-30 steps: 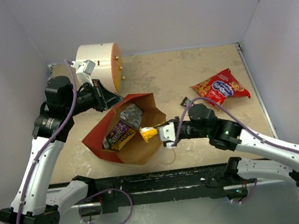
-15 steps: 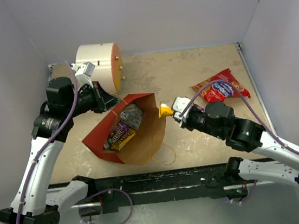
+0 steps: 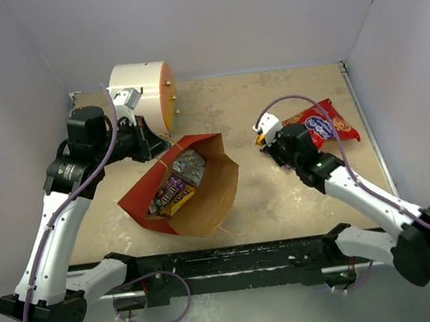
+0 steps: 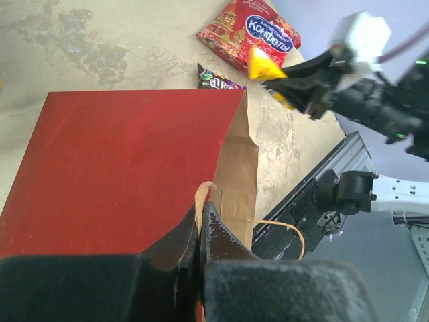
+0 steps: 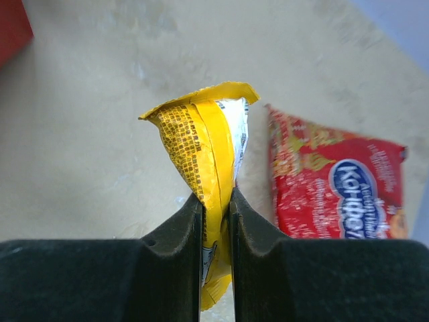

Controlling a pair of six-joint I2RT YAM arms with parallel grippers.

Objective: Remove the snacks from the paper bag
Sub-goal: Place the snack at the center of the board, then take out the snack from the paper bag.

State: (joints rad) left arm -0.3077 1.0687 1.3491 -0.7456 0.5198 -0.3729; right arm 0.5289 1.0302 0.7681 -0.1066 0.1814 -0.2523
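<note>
The top external camera sat high behind the arm bases, which lay along the bottom of its frame. From well back it looked down over the whole table (image 3: 248, 110). The left wrist camera looked out over the left gripper (image 4: 200, 215) at bottom centre, close above the paper bag (image 4: 120, 168), and caught the right gripper (image 4: 288, 84) at upper right. The right wrist camera looked closely past its own jaws at the yellow packet (image 5: 204, 154). All three views shared the red snack bag (image 3: 322, 126).
</note>
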